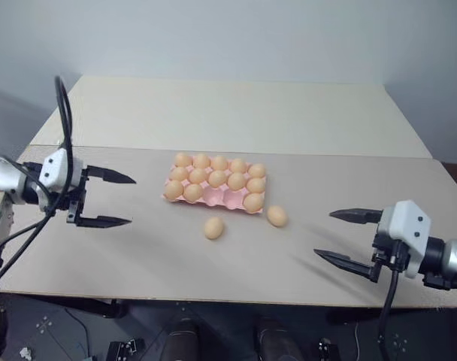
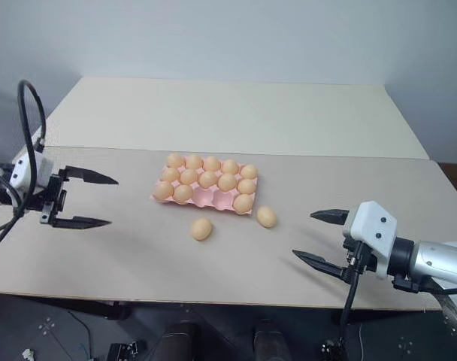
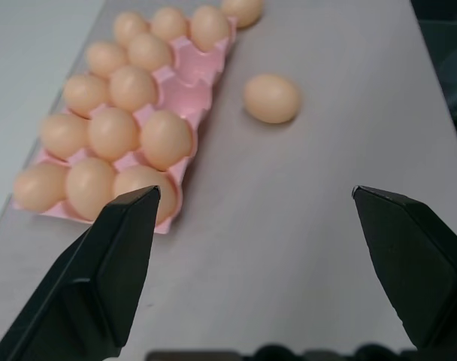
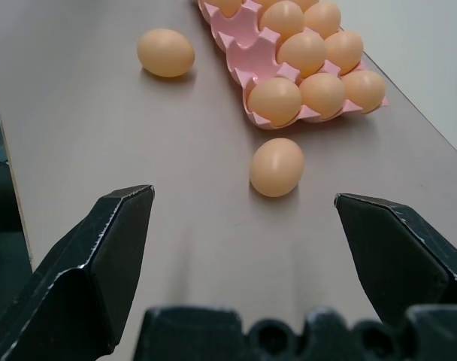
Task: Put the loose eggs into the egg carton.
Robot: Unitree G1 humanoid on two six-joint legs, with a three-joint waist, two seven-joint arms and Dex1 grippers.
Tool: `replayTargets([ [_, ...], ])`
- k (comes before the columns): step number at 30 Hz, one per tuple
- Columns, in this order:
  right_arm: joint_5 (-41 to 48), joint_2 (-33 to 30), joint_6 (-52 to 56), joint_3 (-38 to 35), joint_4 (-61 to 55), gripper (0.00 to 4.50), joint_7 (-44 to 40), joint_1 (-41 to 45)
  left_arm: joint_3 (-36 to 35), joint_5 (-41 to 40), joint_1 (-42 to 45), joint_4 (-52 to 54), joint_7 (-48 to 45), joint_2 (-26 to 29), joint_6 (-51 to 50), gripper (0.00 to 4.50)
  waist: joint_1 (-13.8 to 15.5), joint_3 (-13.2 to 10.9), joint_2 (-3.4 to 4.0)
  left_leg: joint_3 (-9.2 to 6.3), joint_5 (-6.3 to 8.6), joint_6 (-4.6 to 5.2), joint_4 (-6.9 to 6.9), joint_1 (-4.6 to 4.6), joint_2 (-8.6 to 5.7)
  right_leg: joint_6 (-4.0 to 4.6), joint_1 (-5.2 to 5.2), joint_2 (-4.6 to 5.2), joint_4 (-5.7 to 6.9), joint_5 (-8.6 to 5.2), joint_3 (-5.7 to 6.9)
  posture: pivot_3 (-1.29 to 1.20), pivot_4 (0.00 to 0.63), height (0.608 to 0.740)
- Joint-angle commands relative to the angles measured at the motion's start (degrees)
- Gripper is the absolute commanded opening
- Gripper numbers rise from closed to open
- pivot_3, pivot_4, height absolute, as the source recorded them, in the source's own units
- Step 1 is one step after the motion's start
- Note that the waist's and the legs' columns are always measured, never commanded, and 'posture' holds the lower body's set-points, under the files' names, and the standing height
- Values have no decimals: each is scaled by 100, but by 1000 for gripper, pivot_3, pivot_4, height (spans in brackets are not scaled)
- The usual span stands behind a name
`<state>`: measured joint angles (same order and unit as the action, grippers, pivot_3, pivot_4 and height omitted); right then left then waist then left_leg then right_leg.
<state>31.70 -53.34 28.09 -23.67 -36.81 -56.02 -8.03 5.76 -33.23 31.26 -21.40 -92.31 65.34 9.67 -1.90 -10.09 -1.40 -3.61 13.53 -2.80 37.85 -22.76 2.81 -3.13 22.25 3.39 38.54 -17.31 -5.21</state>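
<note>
Nearly done, judging by the layout: egg carton [image 1: 216, 189] mid-table with thirteen cups filled and two bare in the near row; two loose eggs left on the table [image 1: 138, 256], one [image 1: 213, 228] just in front of those bare cups, the other [image 1: 276, 216] off the carton's near right corner; nearer egg tilted, long axis roughly toward the carton; corner egg's long axis slanting across the table; left gripper [image 1: 107, 198] fingers spread wide, empty, well left of the carton; right gripper [image 1: 346, 237] likewise agape, empty, aimed at the corner egg.
</note>
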Motion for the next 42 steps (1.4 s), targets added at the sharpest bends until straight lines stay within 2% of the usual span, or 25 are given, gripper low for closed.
replayTargets([
  [1, 60, -122, -152, -136, -18, 4500, -160, 60, -115, -253, -47, 321, -19, 144, -31, 4439, -2, 0, 0, 0, 0, 0, 0, 0, 0, 0, 0, 0, 0, 0, 0, 0, 150, 740],
  [15, 17, -151, -126, -220, -14, 4500, -296, -3, -209, -310, -114, 579, -19, -241, -258, 4439, -33, 0, 0, 1, 0, 0, 0, 1, 0, 0, 1, -2, 1, 0, -1, 0, 150, 740],
  [18, 11, -147, -119, -222, -38, 4500, -280, -23, -305, -192, -170, 739, -18, -545, -399, 4439, -30, 0, 0, 1, 0, 0, 0, 0, 0, 0, 0, -2, 0, 0, -1, 0, 150, 740],
  [24, -16, -103, -90, -231, -132, 4500, -171, -126, -231, 217, -460, 1244, 820, -1446, -695, 4439, -26, 0, 0, 0, 0, 0, 0, -1, -1, 0, 0, -1, 0, 0, -2, 0, 150, 740],
  [30, -11, -69, -66, -243, -247, 4500, -15, -241, -125, 624, -529, 1303, 1361, -2357, -671, 4439, -21, 1, -1, -1, 0, 0, 1, 1, -2, 1, 0, -2, 2, 0, -2, 0, 150, 740],
  [42, -30, -19, -47, -171, -374, 4500, 255, -290, 137, 1267, -272, 347, 1226, -3132, -525, 4439, -22, 1, -1, -1, 0, 0, 1, 2, -4, 1, -1, -2, 1, 1, -3, 0, 150, 740],
])
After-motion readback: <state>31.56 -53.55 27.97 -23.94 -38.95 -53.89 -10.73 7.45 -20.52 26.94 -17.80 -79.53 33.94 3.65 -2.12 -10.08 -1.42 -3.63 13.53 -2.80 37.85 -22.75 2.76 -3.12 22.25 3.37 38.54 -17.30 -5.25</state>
